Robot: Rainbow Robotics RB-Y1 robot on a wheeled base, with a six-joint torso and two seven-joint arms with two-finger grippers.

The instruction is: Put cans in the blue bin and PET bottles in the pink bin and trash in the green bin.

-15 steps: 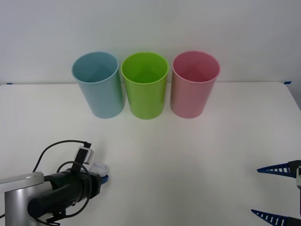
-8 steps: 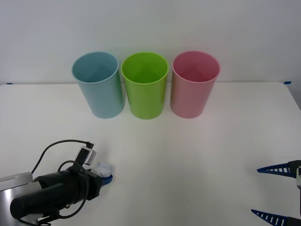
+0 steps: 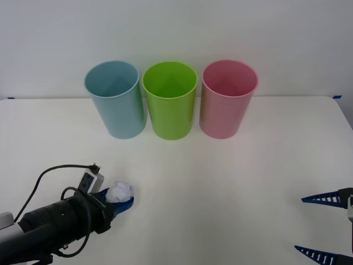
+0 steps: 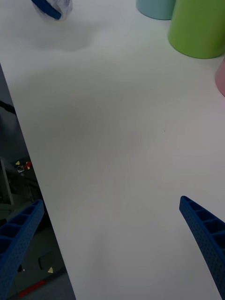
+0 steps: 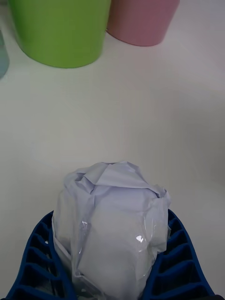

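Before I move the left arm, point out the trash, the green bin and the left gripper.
trash [image 3: 120, 192], front view, top of the white wad.
green bin [image 3: 170, 113], front view, middle of its outer wall.
left gripper [image 3: 119, 202], front view, between the blue fingertips clasping the wad.

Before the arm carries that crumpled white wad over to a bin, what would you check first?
1. Grip: the left gripper is closed on the trash, blue fingers on both sides. Ok.
2. Target: the green bin stands upright, mouth open, between the blue bin and the pink bin. Ok.
3. Path: bare table lies between wad and green bin. Ok.
4. Other arm: the right gripper waits open at the table's near right edge, out of the way. Ok.
5. Whether the wad is lifted clear of the table: cannot tell.
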